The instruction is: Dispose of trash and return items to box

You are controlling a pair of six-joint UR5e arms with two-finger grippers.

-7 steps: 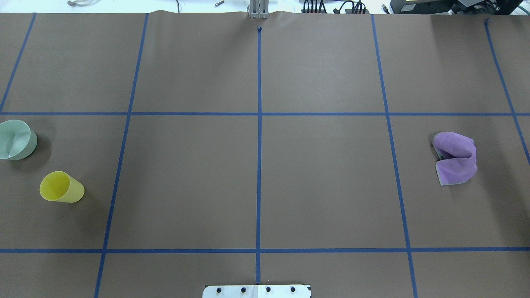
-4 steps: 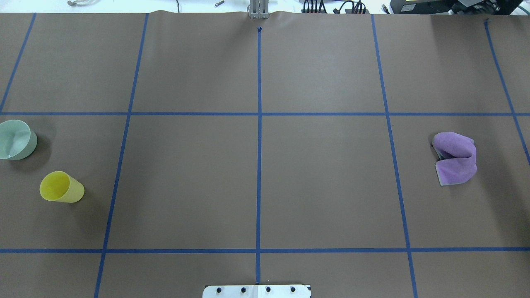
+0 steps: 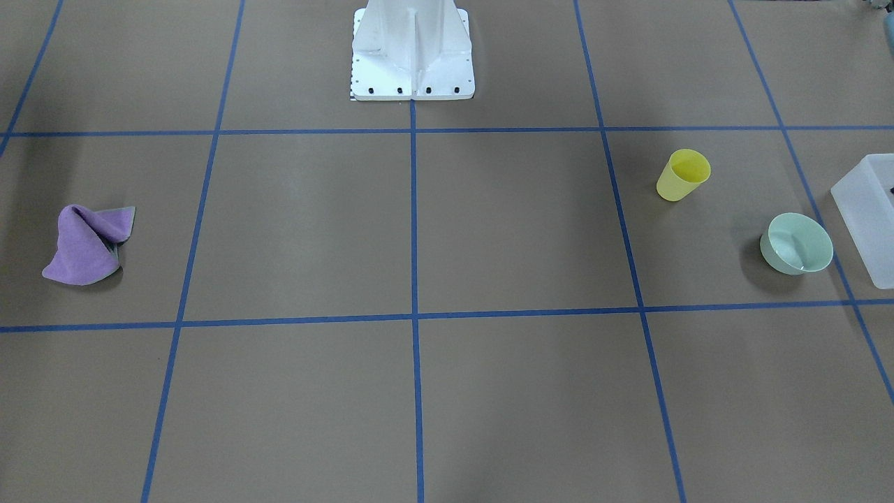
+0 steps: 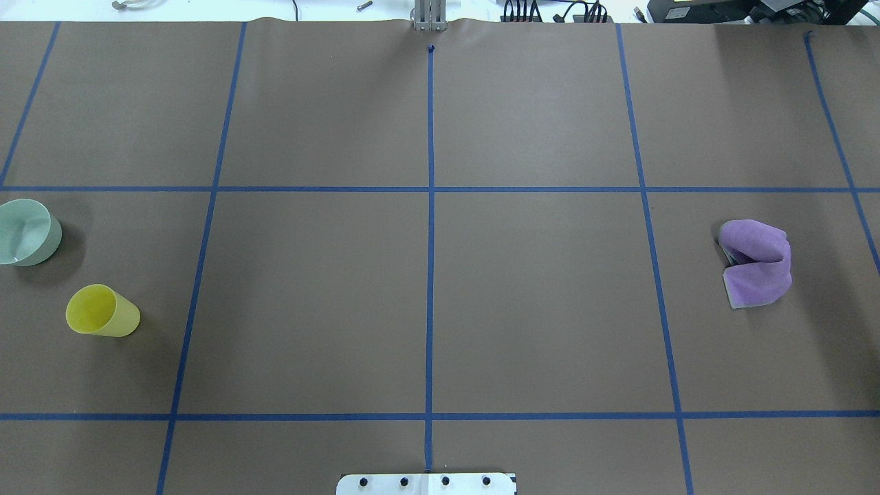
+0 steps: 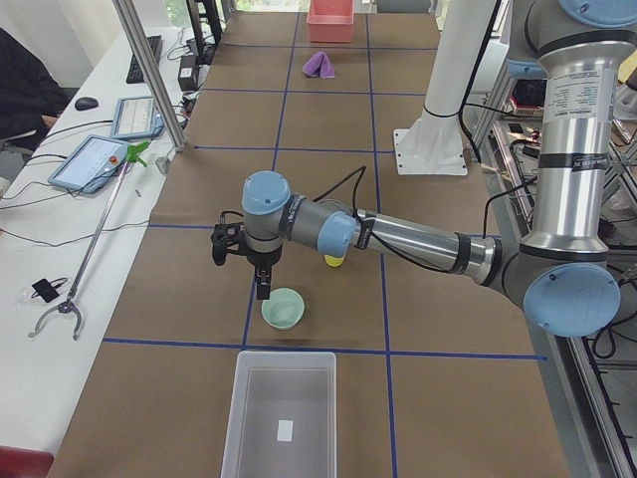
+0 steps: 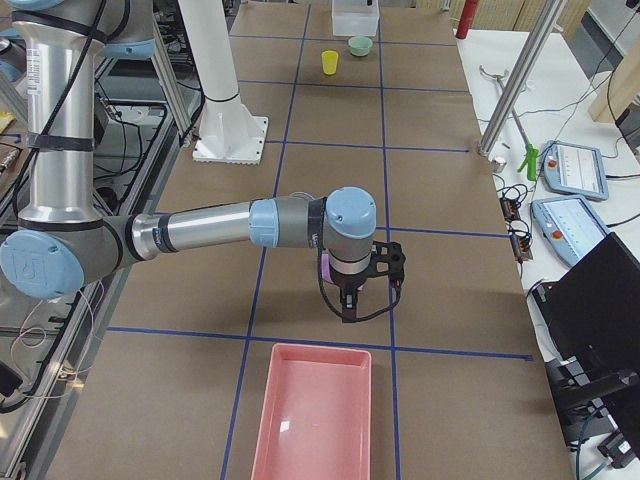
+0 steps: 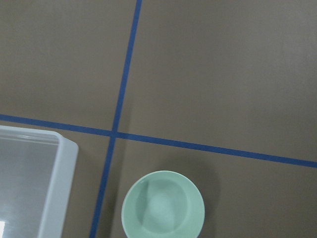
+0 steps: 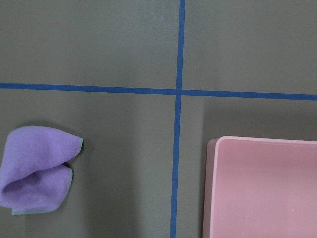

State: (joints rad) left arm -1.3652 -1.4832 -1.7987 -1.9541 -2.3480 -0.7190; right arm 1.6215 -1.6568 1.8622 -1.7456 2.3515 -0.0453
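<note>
The yellow cup [image 4: 103,311] stands on the table's left side, also seen from the front [image 3: 683,175]. The mint-green bowl [image 4: 26,232] stands beyond it near the left edge [image 3: 797,244]. The frosted white box [image 3: 866,216] [image 5: 235,408] lies just past the bowl, and looks empty apart from a small white patch on its floor. My left gripper [image 5: 241,271] hangs above the bowl [image 5: 283,308]; the left wrist view shows the bowl [image 7: 163,206] and the box wall [image 7: 57,188]. My right gripper [image 6: 370,295] hangs at the far right. I cannot tell whether either gripper is open or shut.
A crumpled purple cloth [image 4: 755,263] lies at the right, also in the right wrist view [image 8: 37,178]. A pink bin [image 6: 262,420] sits past it at the table's right end [image 8: 212,188]. The white robot base [image 3: 412,49] stands at the near middle edge.
</note>
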